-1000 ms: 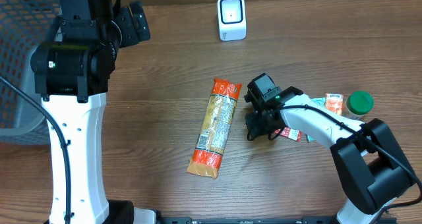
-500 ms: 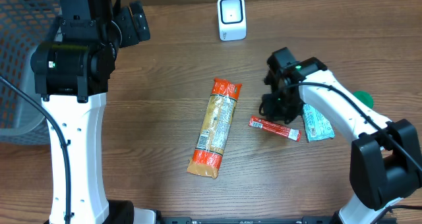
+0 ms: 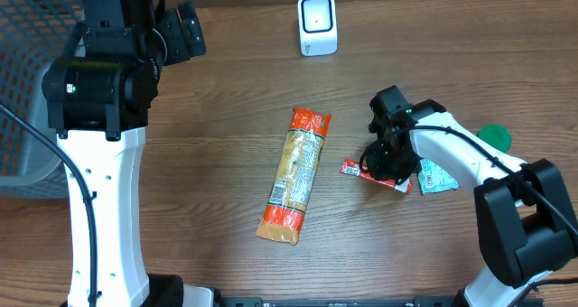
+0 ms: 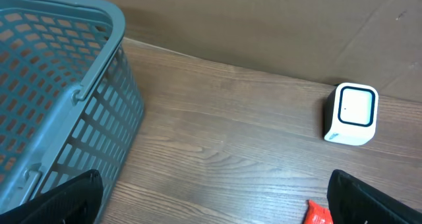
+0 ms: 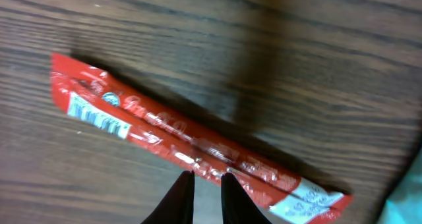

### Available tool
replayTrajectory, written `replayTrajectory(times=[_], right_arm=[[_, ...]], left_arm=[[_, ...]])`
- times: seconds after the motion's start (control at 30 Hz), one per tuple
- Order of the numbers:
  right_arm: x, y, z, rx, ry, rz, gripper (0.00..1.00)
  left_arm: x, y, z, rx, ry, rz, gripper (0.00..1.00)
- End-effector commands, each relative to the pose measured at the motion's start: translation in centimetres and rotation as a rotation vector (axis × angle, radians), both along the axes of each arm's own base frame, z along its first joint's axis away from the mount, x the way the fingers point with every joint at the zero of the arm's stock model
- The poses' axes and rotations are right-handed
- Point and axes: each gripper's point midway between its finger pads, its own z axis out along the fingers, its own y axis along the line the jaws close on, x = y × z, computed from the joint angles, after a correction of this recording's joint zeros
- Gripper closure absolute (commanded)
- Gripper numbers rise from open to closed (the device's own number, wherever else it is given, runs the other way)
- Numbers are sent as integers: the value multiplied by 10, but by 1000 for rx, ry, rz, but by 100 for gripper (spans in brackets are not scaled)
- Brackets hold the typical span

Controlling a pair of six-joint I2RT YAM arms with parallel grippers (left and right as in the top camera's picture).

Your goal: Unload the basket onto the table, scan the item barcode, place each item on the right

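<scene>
Right gripper (image 5: 204,188), fingers nearly together, sat at the edge of a slim red foil stick packet (image 5: 184,141) flat beneath it, apparently lining up a pickup; no grip could be confirmed. A white boxy scanner (image 3: 317,23) stood well apart.

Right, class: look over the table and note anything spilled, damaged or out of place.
Nothing stands out. The long orange-ended bag, red stick packet and teal packet lie loose at angles, but they look intact and nothing has spilled.
</scene>
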Motion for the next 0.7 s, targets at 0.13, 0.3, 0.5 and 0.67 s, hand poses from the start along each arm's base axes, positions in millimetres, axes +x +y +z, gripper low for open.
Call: replayTrajectory(times=[0.13, 0.3, 0.5, 0.67], right_arm=[[-10, 1, -11, 19, 6, -25, 84], [-14, 5, -19, 53, 8, -29, 83], [-8, 26, -16, 172, -7, -23, 83], [-2, 39, -11, 244, -29, -16, 83]], left_arm=[[-1, 3, 5, 19, -9, 1, 0], [-1, 3, 5, 19, -9, 1, 0], [-1, 3, 5, 19, -9, 1, 0], [-1, 3, 5, 19, -9, 1, 0]])
